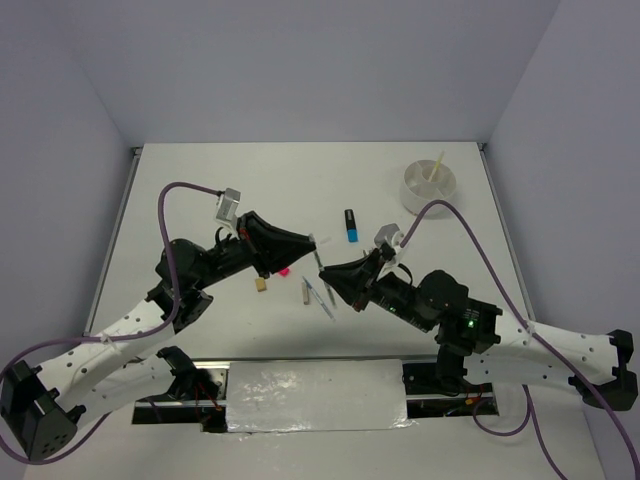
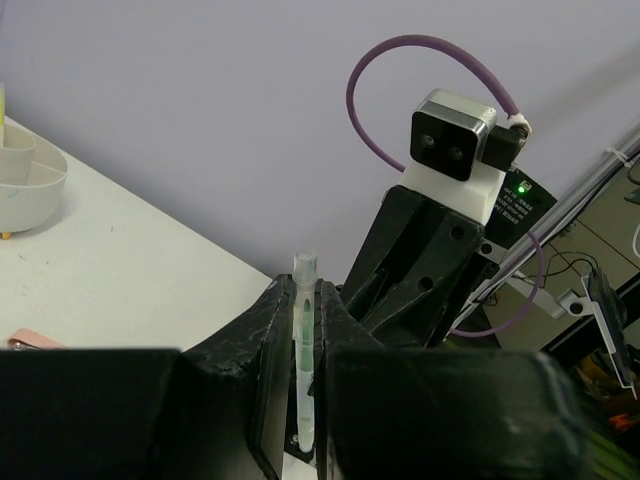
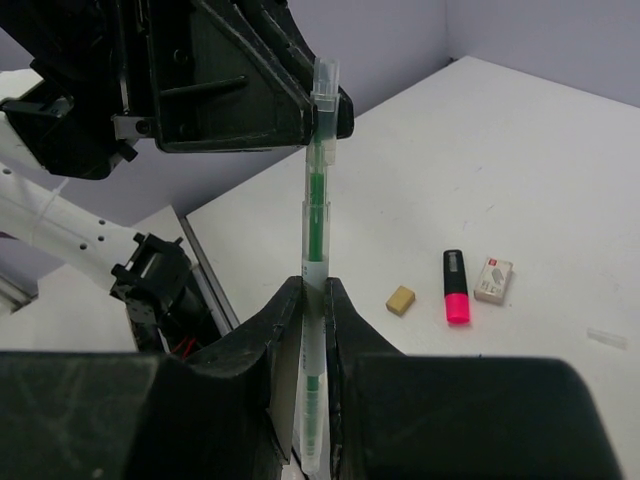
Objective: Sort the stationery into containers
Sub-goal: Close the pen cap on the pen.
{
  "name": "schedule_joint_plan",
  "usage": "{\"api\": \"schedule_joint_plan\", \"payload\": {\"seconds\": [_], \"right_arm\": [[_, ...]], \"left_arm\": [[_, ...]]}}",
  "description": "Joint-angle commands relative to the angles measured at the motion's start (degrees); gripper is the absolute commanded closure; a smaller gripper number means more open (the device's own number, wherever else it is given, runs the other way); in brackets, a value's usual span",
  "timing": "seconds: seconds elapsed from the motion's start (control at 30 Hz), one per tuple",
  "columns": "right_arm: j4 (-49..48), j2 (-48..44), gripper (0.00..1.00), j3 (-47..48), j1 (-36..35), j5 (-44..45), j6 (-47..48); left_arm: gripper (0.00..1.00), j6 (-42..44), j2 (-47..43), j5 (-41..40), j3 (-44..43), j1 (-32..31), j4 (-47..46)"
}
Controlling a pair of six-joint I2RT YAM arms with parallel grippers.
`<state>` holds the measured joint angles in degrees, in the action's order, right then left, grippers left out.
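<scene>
Over the middle of the surface, a clear-bodied green pen hangs in the air, gripped by both hands at once. The left fingers are closed narrowly on its capped end, and the right fingers are closed just as narrowly on its middle. It reads as a handover between the arms, with neither side released yet.

Little of the sorting looks done. The round white bowl stands at the far right corner, and only a thin yellow stick shows in it, leaning on the rim. Everything else lies loose:

- A blue highlighter lies a little beyond the middle, toward the far edge.
- A pink highlighter, a tan eraser and a white eraser lie near one another under the left arm.
- A thin blue pen lies toward the near edge, just beside the right arm's fingers.

By my reckoning most of the job remains.

For the green pen to reach the bowl, one hold has to let go first. The blue highlighter lies roughly between the pen and the bowl, but flat on the surface, so it should not hinder a carry at this height. The right arm's purple cable arcs up close to the bowl and may crowd the approach.
</scene>
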<state>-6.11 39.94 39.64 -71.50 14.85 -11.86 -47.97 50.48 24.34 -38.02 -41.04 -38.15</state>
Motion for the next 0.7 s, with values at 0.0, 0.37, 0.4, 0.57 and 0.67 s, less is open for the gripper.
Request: {"api": "schedule_joint_plan", "payload": {"seconds": [0.0, 0.37, 0.4, 0.57, 0.67], "right_arm": [[-3.82, 0.31, 1.0, 3.52, -0.48, 1.14, 1.22], [-8.48, 2.41, 1.0, 3.6, -0.48, 3.95, 1.84], [-9.61, 2.68, 1.0, 3.6, -0.48, 3.96, 2.01], [-10.68, 4.53, 1.0, 4.48, -0.48, 2.64, 2.54], [-11.03, 4.88, 1.0, 4.66, -0.48, 2.02, 2.45]], "left_arm": [[1.0, 1.03, -0.12, 0.54, 0.32, -0.27, -2.54], [0.94, 0.59, -0.82, 0.27, 1.28, -0.18, -2.54], [0.91, 0.59, -0.82, 0.53, 1.37, -0.18, -2.72], [0.63, 1.29, -1.26, 1.15, 1.28, -0.18, -2.02], [0.61, 2.08, -1.52, 1.24, 1.02, -0.18, -0.88]]}}
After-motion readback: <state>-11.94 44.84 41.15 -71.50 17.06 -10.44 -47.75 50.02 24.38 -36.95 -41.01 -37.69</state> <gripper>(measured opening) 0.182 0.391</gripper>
